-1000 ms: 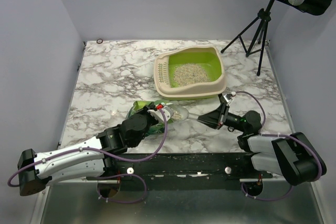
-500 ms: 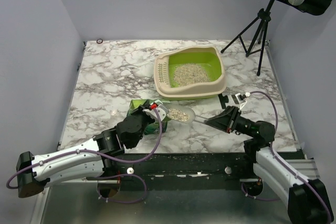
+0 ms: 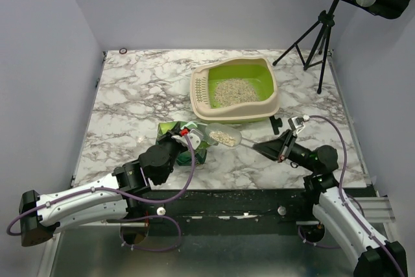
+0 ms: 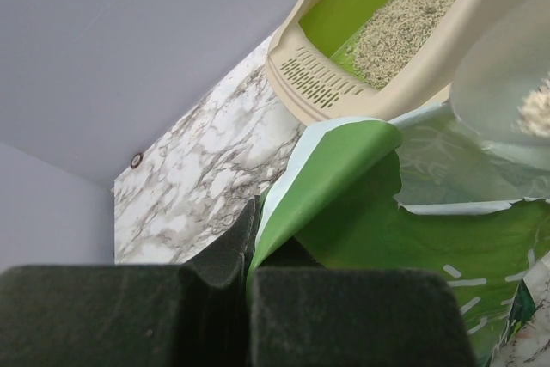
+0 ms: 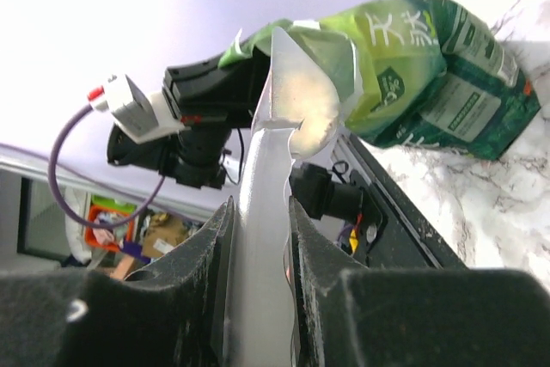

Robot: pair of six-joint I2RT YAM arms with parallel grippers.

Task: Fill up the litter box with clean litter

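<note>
Clear plastic first: your right gripper (image 3: 264,149) is clamped on the handle of the scoop (image 3: 224,137), whose bowl carries a small heap of litter (image 3: 224,138). Beside it your left gripper (image 3: 183,135) is pinched tight on the lip of the green bag (image 4: 331,169), holding the mouth up. A second ago the scoop's bowl sat at the bag's mouth. Since then it has risen just a little with its load, your right arm barely moving, while the left has crept only slightly along with the bag. The bowl now hangs just short of the near rim of the litter box (image 3: 233,113), so I judge this load ready to carry over and tip. Further back, the box sits on the marble table (image 3: 136,95) where it was, the same thin patch of litter (image 3: 235,90) inside and much green floor still bare.
</note>
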